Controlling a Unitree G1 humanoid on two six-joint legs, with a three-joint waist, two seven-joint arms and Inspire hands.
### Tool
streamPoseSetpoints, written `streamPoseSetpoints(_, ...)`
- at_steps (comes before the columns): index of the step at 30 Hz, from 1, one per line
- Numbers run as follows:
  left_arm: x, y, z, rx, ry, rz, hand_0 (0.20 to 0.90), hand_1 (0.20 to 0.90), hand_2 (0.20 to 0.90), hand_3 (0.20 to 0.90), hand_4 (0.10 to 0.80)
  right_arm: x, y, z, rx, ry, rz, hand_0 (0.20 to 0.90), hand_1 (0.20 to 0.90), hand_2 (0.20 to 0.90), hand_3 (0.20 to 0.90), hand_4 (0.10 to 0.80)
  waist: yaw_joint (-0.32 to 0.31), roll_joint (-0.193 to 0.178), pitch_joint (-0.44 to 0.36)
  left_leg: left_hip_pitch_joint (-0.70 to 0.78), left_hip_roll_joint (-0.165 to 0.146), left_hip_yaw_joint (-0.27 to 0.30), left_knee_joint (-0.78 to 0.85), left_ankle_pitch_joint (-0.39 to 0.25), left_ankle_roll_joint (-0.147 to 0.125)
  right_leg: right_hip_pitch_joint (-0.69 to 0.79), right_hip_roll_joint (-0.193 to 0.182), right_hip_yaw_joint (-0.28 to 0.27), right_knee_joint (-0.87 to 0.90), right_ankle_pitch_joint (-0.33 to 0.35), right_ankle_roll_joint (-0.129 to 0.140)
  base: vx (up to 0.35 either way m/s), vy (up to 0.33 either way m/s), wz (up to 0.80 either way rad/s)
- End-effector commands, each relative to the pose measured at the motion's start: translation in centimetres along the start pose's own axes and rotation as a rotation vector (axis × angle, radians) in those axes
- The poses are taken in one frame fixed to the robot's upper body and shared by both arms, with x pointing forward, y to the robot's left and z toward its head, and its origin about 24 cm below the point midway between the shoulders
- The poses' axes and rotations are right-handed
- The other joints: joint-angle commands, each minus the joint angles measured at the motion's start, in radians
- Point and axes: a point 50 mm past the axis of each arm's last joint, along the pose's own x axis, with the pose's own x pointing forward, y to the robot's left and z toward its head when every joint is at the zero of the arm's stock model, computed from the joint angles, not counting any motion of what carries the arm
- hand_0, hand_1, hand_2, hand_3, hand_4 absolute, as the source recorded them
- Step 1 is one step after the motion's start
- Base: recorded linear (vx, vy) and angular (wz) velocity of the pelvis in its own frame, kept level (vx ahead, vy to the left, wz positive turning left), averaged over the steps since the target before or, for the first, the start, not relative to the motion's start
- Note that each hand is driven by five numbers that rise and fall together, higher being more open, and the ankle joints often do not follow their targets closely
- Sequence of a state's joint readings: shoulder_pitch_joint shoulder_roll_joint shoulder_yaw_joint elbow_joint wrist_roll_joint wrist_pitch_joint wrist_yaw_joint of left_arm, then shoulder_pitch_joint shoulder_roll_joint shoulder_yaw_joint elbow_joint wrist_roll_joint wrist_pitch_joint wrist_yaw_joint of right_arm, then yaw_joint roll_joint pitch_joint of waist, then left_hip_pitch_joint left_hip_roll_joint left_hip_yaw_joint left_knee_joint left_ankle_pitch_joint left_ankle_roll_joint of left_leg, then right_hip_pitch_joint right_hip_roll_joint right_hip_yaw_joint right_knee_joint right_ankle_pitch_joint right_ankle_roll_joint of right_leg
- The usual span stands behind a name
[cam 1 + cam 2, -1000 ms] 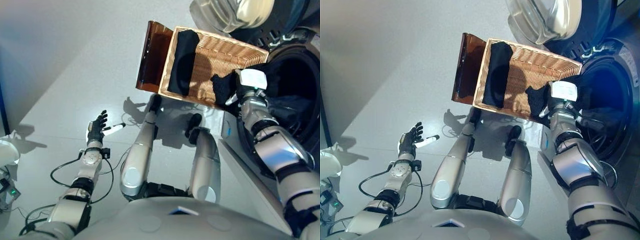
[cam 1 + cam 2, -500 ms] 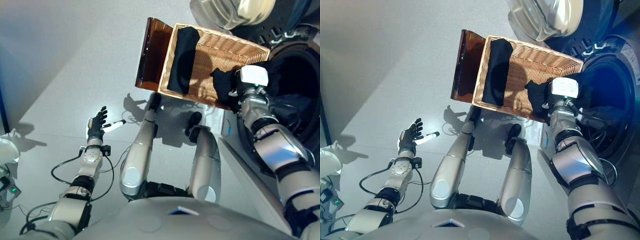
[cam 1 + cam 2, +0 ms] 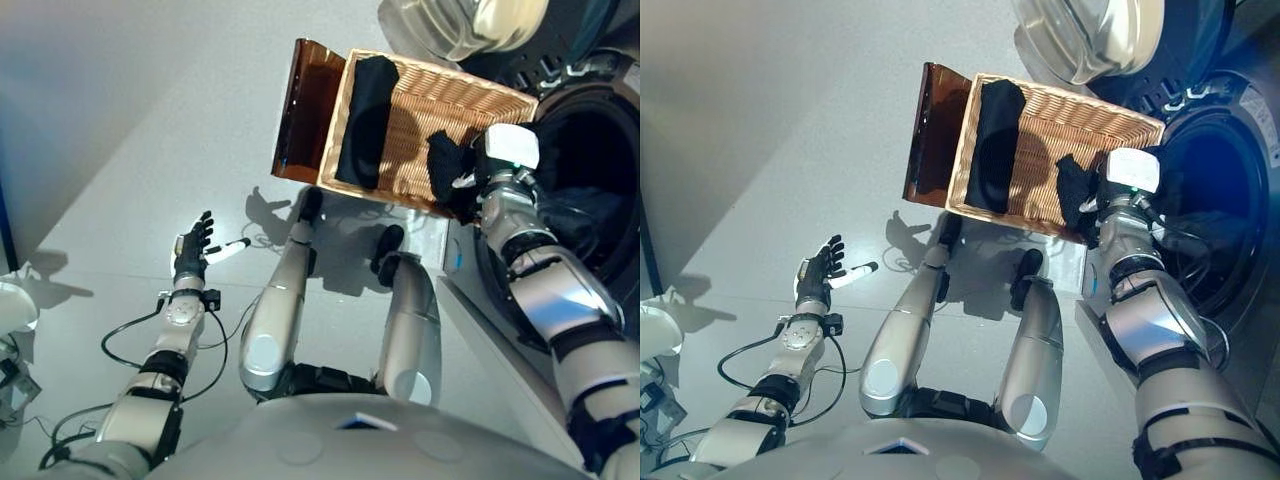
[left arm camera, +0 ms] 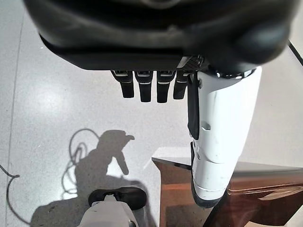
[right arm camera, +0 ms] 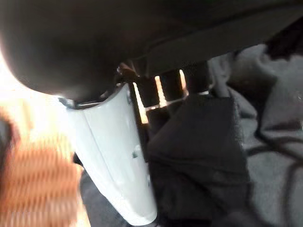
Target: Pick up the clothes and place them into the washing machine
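Right robot hand [image 3: 1102, 200] higher with garment [image 3: 1072, 190]

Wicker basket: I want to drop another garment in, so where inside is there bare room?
Bare weave runs down the middle of the wicker basket, between the black garment draped over its left end and the dark cloth at its right end. That right end is crowded: the right robot hand is shut on the cloth beside the washing machine.

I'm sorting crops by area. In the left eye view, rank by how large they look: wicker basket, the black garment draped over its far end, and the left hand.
1. Wicker basket, clearly largest.
2. Black garment, draped over the basket's end.
3. Left hand, smallest, open above the floor.
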State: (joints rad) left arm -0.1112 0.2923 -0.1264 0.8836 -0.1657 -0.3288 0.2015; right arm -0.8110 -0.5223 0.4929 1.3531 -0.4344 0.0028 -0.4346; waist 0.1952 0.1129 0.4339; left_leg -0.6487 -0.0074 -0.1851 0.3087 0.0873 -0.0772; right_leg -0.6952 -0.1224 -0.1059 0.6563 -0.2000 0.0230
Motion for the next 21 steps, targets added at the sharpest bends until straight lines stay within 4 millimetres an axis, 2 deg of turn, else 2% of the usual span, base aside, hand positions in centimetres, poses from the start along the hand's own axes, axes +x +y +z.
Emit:
streamPoseSetpoints(1,-0.8,3.8,-1.1,0.031,0.007,0.123,0.900,0.900,0.900,0.900,0.800,0.2,-1.8,-1.7,0.275,0.103,-0.155,0.200,0.200,0.200,0.200,0.300,-0.024,-0.009,-0.101,0.009,-0.057,0.067,0.014,-0.071,0.035,0.075,0.030,0.039,-0.214,0.123,-0.014,0.053,0.065,-0.11)
streamPoseSetpoints(3,-0.9,3.9,-1.4,0.027,0.019,0.133,0.900,0.900,0.900,0.900,0.800,0.0,-1.7,-2.3,0.440,0.163,-0.187,0.200,0.200,0.200,0.200,0.300,-0.034,-0.005,-0.108,0.032,-0.061,0.077,0.005,-0.074,0.038,0.097,0.025,0.042,-0.227,0.126,-0.011,0.040,0.061,-0.15)
streamPoseSetpoints(4,-0.9,3.9,-1.4,0.027,0.019,0.133,0.900,0.900,0.900,0.900,0.800,0.0,-1.6,-2.3,0.441,0.163,-0.187,0.200,0.200,0.200,0.200,0.300,-0.033,-0.005,-0.108,0.033,-0.061,0.077,0.005,-0.074,0.038,0.098,0.025,0.042,-0.227,0.126,-0.011,0.061,0.066,-0.16)
streamPoseSetpoints(5,-1.1,3.9,-1.6,0.022,0.022,0.133,0.900,0.900,0.900,0.900,0.800,-0.4,-1.0,-2.6,0.616,0.214,-0.203,0.200,0.200,0.200,0.200,0.300,-0.041,-0.002,-0.120,0.057,-0.063,0.080,-0.011,-0.074,0.041,0.124,0.022,0.046,-0.245,0.130,-0.006,0.040,0.038,-0.11)
streamPoseSetpoints(6,-1.1,3.9,-1.6,0.022,0.022,0.133,0.900,0.900,0.900,0.900,0.800,-0.4,-1.0,-2.6,0.616,0.215,-0.203,0.200,0.200,0.200,0.200,0.300,-0.041,-0.002,-0.119,0.058,-0.063,0.080,-0.012,-0.074,0.041,0.125,0.022,0.046,-0.245,0.131,-0.006,0.084,0.093,-0.14)
streamPoseSetpoints(7,-1.2,3.8,-1.9,0.023,0.034,0.133,0.900,0.900,0.900,0.900,0.800,-0.9,-0.1,-2.7,0.755,0.258,-0.210,0.200,0.200,0.200,0.200,0.300,-0.048,0.003,-0.133,0.087,-0.066,0.087,-0.029,-0.075,0.044,0.151,0.018,0.053,-0.268,0.138,0.001,0.061,0.069,-0.11)
streamPoseSetpoints(9,-1.3,3.8,-2.0,0.029,0.037,0.134,0.900,0.900,0.900,0.900,0.800,-1.3,0.6,-2.7,0.948,0.297,-0.223,0.200,0.200,0.200,0.200,0.300,-0.056,0.008,-0.145,0.109,-0.070,0.094,-0.045,-0.078,0.046,0.171,0.012,0.058,-0.288,0.143,0.005,0.064,0.085,-0.20)
streamPoseSetpoints(12,-1.7,3.5,-2.4,0.033,0.046,0.126,0.900,0.900,0.900,0.900,0.800,-2.4,2.5,-3.1,1.154,0.361,-0.217,0.200,0.200,0.200,0.200,0.300,-0.065,0.016,-0.159,0.139,-0.075,0.110,-0.059,-0.081,0.052,0.202,0.006,0.074,-0.315,0.149,0.013,0.039,0.074,-0.18)
streamPoseSetpoints(16,-1.8,3.1,-2.7,0.037,0.054,0.117,0.900,0.900,0.900,0.900,0.800,-3.9,4.8,-3.1,1.349,0.433,-0.205,0.200,0.200,0.200,0.200,0.300,-0.071,0.035,-0.178,0.161,-0.081,0.122,-0.069,-0.084,0.057,0.217,-0.001,0.087,-0.325,0.148,0.020,0.024,0.053,-0.11)
streamPoseSetpoints(18,-1.9,2.9,-2.7,0.036,0.048,0.111,0.900,0.900,0.900,0.900,0.800,-4.4,5.4,-2.9,1.481,0.448,-0.213,0.200,0.200,0.200,0.200,0.300,-0.074,0.043,-0.186,0.162,-0.083,0.127,-0.070,-0.086,0.058,0.216,-0.003,0.093,-0.326,0.148,0.020,0.002,0.038,-0.11)
streamPoseSetpoints(19,-1.9,2.9,-2.7,0.036,0.048,0.111,0.900,0.900,0.900,0.900,0.800,-4.4,5.4,-2.9,1.481,0.448,-0.213,0.200,0.200,0.200,0.200,0.300,-0.074,0.043,-0.186,0.162,-0.083,0.127,-0.070,-0.086,0.058,0.216,-0.003,0.093,-0.326,0.148,0.020,-0.006,0.056,-0.12)
streamPoseSetpoints(21,-2.1,2.3,-2.5,0.032,0.028,0.087,0.900,0.900,0.900,0.900,0.800,-4.9,5.7,-2.7,1.735,0.482,-0.289,0.200,0.200,0.200,0.200,0.300,-0.078,0.070,-0.193,0.162,-0.090,0.135,-0.068,-0.090,0.062,0.210,-0.009,0.106,-0.325,0.148,0.023,-0.009,0.083,-0.11)
